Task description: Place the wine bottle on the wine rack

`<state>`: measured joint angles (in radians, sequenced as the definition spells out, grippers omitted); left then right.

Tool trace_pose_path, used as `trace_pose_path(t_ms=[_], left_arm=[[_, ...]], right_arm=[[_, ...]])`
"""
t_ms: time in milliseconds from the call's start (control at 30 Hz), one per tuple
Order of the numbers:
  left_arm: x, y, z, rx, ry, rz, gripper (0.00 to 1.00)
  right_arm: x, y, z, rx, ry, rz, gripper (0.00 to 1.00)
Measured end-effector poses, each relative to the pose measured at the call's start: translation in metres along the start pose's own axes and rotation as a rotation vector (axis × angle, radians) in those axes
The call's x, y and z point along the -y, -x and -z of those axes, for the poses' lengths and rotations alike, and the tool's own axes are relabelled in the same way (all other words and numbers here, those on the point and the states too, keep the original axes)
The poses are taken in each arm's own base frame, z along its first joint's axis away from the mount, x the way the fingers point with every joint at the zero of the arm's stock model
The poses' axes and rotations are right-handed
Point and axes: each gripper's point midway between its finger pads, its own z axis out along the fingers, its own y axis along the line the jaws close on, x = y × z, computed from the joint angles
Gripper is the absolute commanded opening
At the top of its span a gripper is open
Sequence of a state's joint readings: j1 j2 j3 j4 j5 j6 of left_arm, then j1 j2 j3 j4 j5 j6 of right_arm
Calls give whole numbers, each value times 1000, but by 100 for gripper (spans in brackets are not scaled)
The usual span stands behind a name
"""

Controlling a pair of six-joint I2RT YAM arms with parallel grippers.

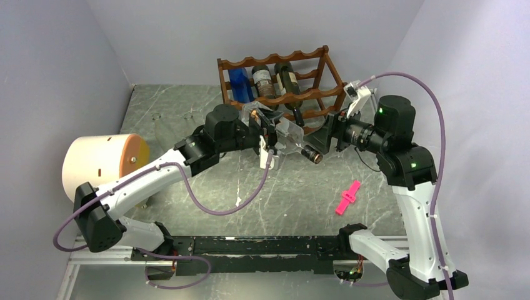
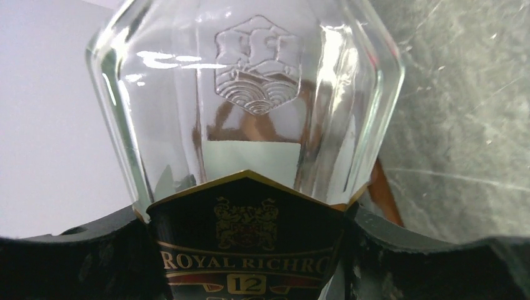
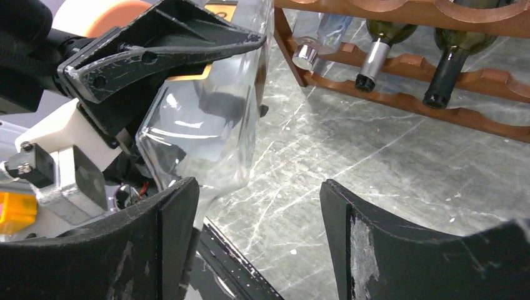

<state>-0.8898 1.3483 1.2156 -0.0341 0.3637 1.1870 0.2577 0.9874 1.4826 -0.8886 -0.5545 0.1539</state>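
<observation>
Clear glass wine bottle (image 2: 250, 106) is clamped tight in my left gripper (image 1: 270, 136), label end between the fingers, tilted over the table in front of the rack. My right gripper (image 3: 259, 194) is spread wide right beside it, gripping nothing. Further back, the wine rack (image 1: 275, 61) has three bottles (image 1: 275, 80) lying in it.

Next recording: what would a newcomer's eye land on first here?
A clear faceted glass bottle with a black-and-gold label, clamped in the left gripper at mid-table. Just behind it stands the reddish-brown wooden wine rack holding three bottles; the right gripper sits open close beside the held bottle.
</observation>
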Motion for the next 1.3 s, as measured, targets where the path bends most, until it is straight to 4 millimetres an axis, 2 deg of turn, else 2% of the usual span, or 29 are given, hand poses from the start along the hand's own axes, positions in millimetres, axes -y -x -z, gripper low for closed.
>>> trace_pose_path(t_ms=[200,367,633,867,1067,1200,1300], left_arm=[[-11,-8,-2,-52,-19,-169,7],[-16,-20,-5,-118,-44,-290,7],[-25,-24,-5,-152,-51,-382,7],[-18,-31,-12,-161,-76,-398,7],[-19,-38,-17,-187,-82,-396,7],[-24,-40,-18,-206,-78,-400,7],[-24,-42,-17,-214,-78,-399,7]], right_arm=[[-8,6,5,8,13,22,76],[-9,6,5,5,23,29,70],[-7,-26,-17,-112,81,5,64],[-1,-48,-34,-211,50,-8,62],[-3,-63,-50,-280,48,2,61],[-4,-69,-54,-294,41,8,58],[-3,-67,-56,-286,30,14,49]])
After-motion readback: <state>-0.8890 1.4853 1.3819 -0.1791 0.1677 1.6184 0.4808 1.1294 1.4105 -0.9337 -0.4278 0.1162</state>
